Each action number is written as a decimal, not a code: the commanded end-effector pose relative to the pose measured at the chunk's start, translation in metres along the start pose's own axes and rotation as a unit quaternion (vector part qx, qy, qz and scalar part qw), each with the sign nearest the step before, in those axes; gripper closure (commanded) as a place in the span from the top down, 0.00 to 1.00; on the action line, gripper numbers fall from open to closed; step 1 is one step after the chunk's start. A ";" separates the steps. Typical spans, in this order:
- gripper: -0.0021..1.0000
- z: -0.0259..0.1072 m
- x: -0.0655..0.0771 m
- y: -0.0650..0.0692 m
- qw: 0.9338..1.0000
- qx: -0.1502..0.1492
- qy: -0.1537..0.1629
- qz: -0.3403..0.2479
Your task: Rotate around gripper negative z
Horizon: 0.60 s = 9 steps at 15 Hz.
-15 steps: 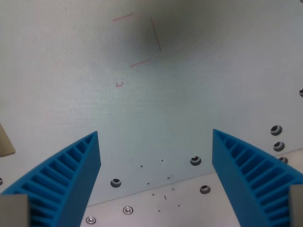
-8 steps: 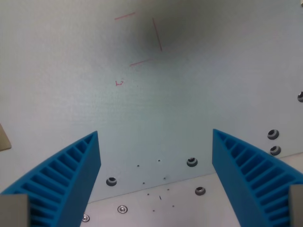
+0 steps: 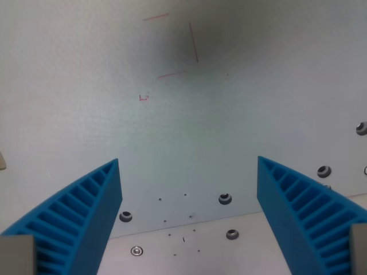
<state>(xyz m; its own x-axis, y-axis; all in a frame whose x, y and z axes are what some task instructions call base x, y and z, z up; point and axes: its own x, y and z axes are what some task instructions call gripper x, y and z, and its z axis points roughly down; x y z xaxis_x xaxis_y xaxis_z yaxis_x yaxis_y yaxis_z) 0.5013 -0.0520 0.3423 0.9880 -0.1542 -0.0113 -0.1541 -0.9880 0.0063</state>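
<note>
The end effector (image 3: 189, 220) hangs over the pale table (image 3: 86, 86) with its two blue ribbed fingers (image 3: 80, 212) spread wide and nothing between them; red pen marks (image 3: 175, 46) lie toward 12 o'clock from it, well apart, and a row of screw holes (image 3: 225, 199) sits just between the fingertips. Both fingers are cut off by the lower frame edge, and the small red scribble (image 3: 144, 98) is too faint to read. The camera looks steeply down along the fingers at the table.

Marked lines (image 3: 178, 46) drawn on panel (image 3: 86, 86) at 12 o'clock, bolts (image 3: 225, 199) set at 6 o'clock, further bolts at 3 o'clock
</note>
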 end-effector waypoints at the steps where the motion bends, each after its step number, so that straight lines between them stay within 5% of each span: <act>1: 1.00 -0.002 0.000 0.001 0.998 0.000 0.002 -0.066; 9: 1.00 -0.002 0.000 0.001 0.994 0.000 0.002 -0.113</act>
<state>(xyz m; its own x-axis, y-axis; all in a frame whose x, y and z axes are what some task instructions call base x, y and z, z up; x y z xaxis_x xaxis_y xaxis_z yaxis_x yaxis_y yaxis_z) 0.5013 -0.0520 0.3423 0.9986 -0.0525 -0.0120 -0.0524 -0.9986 0.0054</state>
